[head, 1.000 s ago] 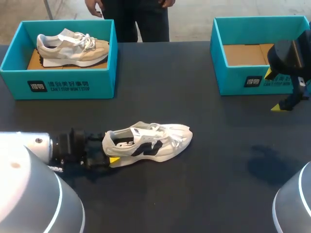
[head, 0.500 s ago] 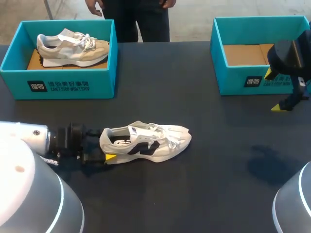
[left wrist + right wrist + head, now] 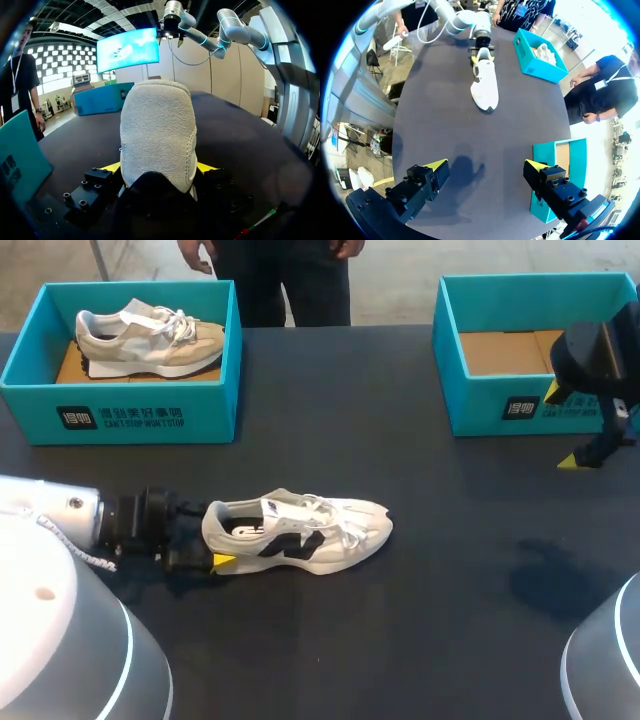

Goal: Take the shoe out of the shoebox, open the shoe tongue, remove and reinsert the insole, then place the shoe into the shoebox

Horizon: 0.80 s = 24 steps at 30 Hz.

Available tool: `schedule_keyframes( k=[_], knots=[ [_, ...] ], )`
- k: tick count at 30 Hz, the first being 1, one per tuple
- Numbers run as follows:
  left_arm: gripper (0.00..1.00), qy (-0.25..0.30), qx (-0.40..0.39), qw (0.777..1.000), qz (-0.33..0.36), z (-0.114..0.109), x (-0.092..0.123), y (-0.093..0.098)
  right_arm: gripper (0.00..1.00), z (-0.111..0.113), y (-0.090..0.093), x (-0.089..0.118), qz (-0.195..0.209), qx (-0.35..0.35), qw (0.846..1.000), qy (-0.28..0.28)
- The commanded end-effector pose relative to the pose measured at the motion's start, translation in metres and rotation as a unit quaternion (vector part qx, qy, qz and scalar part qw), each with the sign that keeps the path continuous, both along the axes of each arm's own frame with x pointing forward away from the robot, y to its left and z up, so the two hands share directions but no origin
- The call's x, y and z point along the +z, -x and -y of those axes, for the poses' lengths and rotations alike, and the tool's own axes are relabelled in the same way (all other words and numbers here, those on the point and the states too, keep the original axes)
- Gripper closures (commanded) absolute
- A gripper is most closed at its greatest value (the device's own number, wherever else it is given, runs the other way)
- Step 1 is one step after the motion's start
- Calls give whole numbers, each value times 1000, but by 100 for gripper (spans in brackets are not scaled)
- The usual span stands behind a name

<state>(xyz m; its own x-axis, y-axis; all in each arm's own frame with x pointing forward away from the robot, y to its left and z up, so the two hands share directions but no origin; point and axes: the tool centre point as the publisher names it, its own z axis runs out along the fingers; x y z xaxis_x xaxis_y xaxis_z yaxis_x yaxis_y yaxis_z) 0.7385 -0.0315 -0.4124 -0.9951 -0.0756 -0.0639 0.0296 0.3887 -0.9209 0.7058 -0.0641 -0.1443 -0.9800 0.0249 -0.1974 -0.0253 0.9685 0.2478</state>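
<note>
Yellow-tipped fingers (image 3: pixel 112 166) of the left gripper (image 3: pixel 212 548) press on the two sides of the heel of the white fabric sneaker with black side markings (image 3: pixel 310 530), so that gripper holds the shoe. The shoe lies on its sole on the black table (image 3: pixel 400 640), left of the middle and nearer the near edge, with its toe toward the right edge. The right gripper (image 3: pixel 485 167) hangs with its fingers spread wide and nothing between them, close to the right edge, just in front of the empty teal cardboard shoebox (image 3: pixel 520 405) in the far right corner. A second teal box (image 3: pixel 120 415) in the far left corner holds a beige sneaker (image 3: pixel 150 340). The shoe is out of its box, so the step in hand looks to be opening the tongue. To do it well, the left grip should pin the heel low and level so the sole does not rock. The right arm should come in from above the laces, narrow its fingers, and pinch only the tongue's upper edge. Snagging a lace loop could drag the whole shoe.
</note>
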Motion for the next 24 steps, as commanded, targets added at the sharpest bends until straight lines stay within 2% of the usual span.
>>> schedule_keyframes(
  k=[1,24],
  knots=[
    [100,-1,-1,1000,-1,-2,-3,-3,0,-1,-2,-1,-2,0,1000,1],
    [100,-3,4,1000,-4,-2,-5,0,0,-1,-2,-1,-2,0,1000,1]
  ],
)
